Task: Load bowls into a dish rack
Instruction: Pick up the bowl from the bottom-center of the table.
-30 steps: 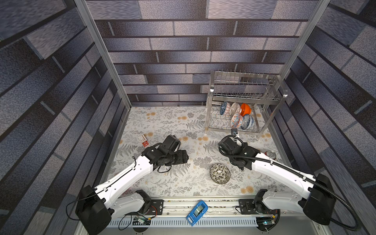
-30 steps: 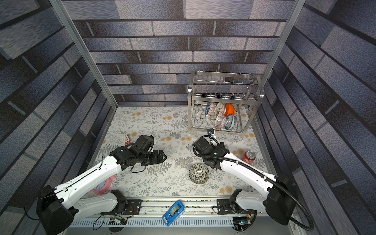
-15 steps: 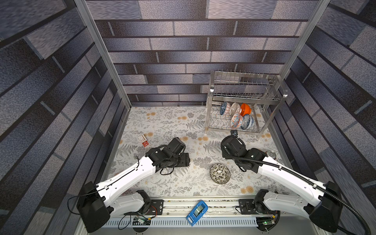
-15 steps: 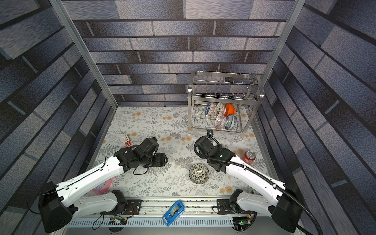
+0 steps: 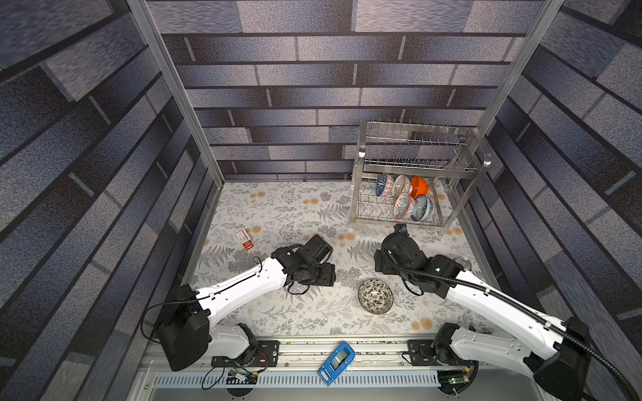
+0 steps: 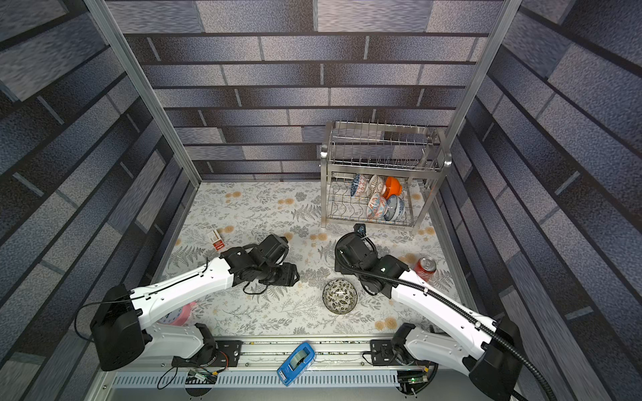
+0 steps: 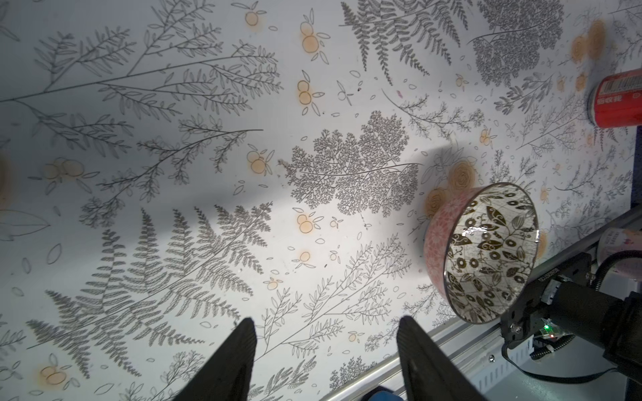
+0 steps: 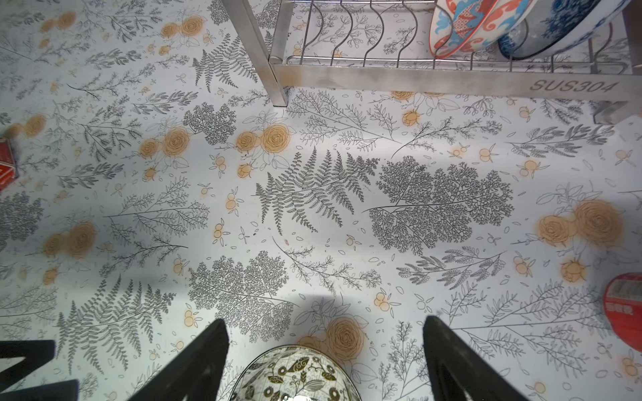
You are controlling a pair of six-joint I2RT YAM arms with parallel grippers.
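The black-and-white floral bowl (image 5: 376,301) (image 6: 339,296) sits upright on the flowered table, between the two arms. My left gripper (image 7: 324,323) is open and empty over the table, with that bowl (image 7: 486,253) off to one side. My right gripper (image 8: 326,323) is open and empty, and the bowl's rim (image 8: 298,375) shows low between its fingers without touching them. The dish rack (image 5: 361,166) (image 6: 324,163) (image 8: 382,78) stands at the back right. Its lower tier holds the blue triangle-patterned (image 5: 381,184), white lattice (image 5: 401,184), orange (image 5: 419,185), red-and-blue medallion (image 5: 403,206) and blue-white floral (image 5: 424,207) bowls.
A red can (image 6: 424,269) (image 7: 618,100) (image 8: 625,309) stands beside the right arm near the right wall. A small red-and-white box (image 5: 246,239) (image 8: 5,166) lies at the left. A blue device (image 5: 336,362) rests on the front rail. A pink object (image 6: 180,314) sits under the left arm.
The left gripper has shifted a little right, toward the bowl on the table. The right wrist has swung round in front of the rack. The bowls have not moved.
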